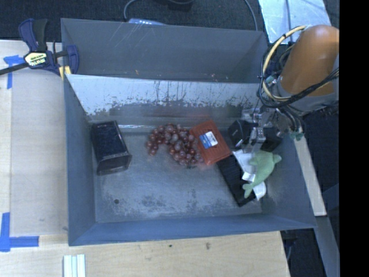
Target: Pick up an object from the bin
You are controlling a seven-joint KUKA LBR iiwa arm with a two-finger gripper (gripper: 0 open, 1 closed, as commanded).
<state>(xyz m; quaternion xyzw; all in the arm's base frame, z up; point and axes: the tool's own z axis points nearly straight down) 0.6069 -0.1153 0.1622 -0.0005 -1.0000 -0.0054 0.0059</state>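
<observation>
Pale green soft toy (264,165), limp, lying at the right end of the bin (173,100), close to the right wall, partly atop a flat black oblong item (230,180), white piece (247,159) touching its left side.

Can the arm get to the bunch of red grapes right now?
Probably yes: the grapes lie uncovered mid-bin, open from above. Only the flat orange box lies between them and the gripper.

The arm's rounded orange wrist cover (308,56) leans in over the right rim of the grey metal bin (173,53), near its far right corner. Round the wrist hang looped black and yellow cables (270,74). Below, the silvery metal two-finger gripper (255,140) points down, low by the right wall.
</observation>
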